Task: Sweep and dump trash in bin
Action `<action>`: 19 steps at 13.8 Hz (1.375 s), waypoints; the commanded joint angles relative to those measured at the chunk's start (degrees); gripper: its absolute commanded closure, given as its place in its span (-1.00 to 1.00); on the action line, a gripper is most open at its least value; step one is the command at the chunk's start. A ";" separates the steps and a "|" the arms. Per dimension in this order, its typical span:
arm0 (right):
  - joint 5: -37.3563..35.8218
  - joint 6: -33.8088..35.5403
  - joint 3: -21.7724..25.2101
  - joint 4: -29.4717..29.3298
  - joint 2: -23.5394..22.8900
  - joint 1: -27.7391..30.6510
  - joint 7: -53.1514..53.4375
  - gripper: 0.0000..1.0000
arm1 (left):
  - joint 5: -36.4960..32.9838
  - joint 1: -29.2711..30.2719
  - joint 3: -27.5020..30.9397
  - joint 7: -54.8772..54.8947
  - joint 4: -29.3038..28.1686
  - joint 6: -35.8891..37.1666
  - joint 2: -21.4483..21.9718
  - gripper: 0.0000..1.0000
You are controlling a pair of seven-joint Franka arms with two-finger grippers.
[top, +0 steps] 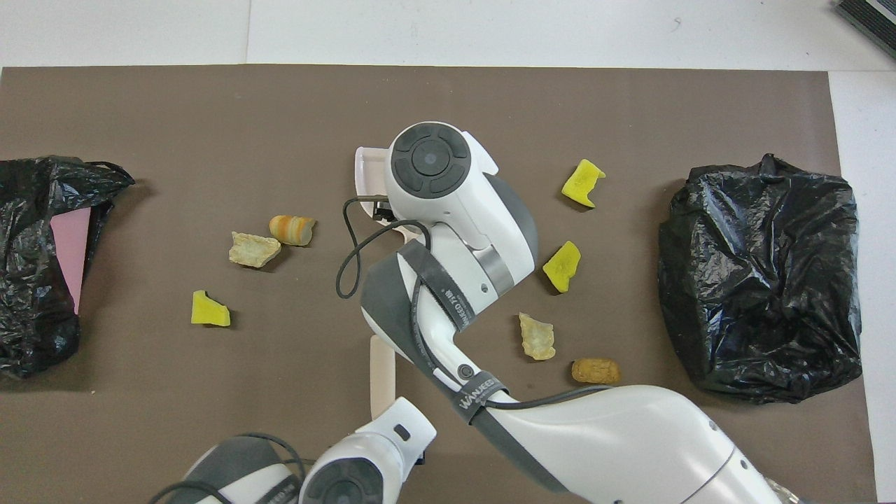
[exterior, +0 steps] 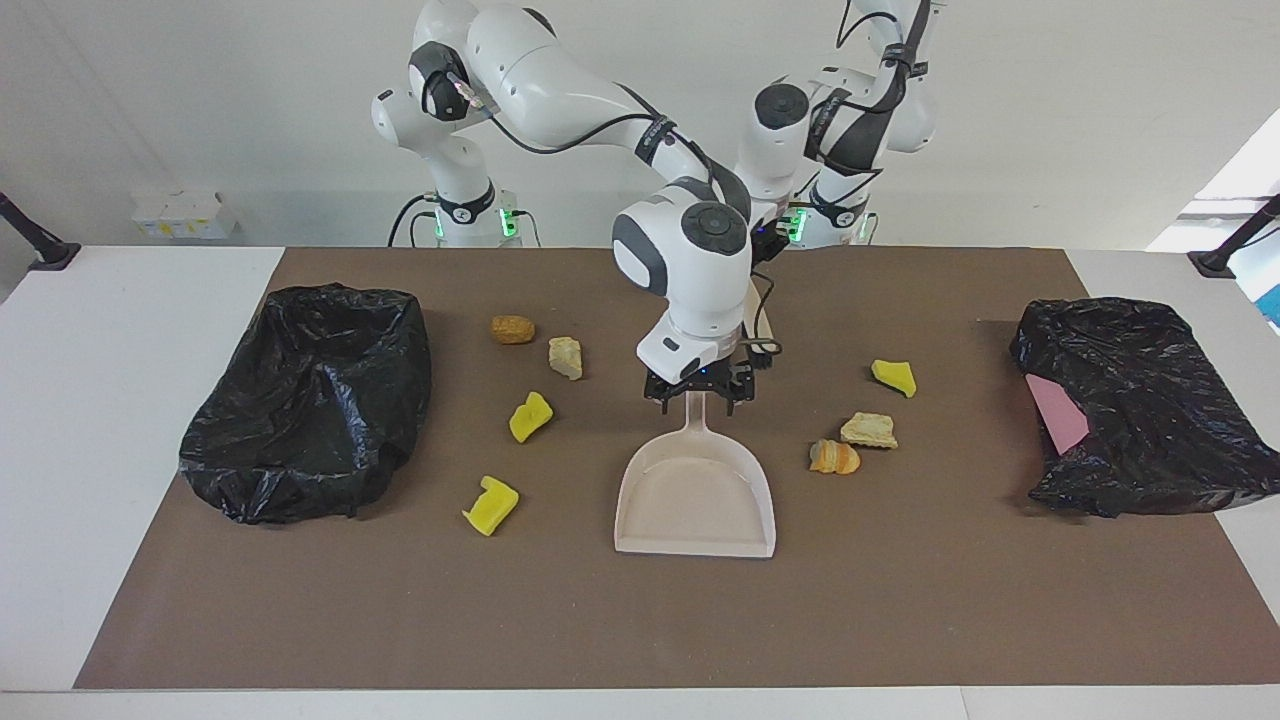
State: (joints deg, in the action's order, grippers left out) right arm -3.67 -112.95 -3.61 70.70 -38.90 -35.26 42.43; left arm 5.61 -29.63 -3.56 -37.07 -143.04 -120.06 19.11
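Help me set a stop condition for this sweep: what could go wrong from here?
The right gripper hangs open astride the dustpan handle; closing off-centre could twist or shove the pan. The left arm's brush lies close beside the right arm's forearm in the overhead view, so sweeping could knock them together.
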 commanded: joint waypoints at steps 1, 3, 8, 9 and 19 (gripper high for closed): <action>-0.81 -2.18 -0.08 3.55 1.02 0.19 1.52 -1.00 | -2.26 6.67 -0.75 0.95 1.18 1.76 -0.21 1.00; -0.55 -2.18 -0.08 6.45 2.42 0.19 1.52 -0.95 | -4.73 10.88 -0.75 0.86 1.27 1.67 -0.82 1.00; 0.16 -2.18 -0.08 8.49 3.39 0.28 1.52 -0.36 | -5.17 25.56 -0.75 1.03 1.44 3.42 -1.44 1.00; 0.16 -2.18 -0.08 8.40 3.40 0.28 1.43 -0.02 | -5.17 27.76 -0.75 1.99 0.83 4.56 -1.09 1.00; -0.98 -1.22 -0.08 8.40 5.77 0.99 -9.79 1.00 | -2.64 28.22 -1.19 24.57 5.47 -4.40 -13.21 1.00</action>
State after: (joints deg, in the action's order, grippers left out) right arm -3.73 -113.61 -3.37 76.69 -35.31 -34.82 37.09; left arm 1.59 -0.58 -5.00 -16.59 -141.90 -124.31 9.71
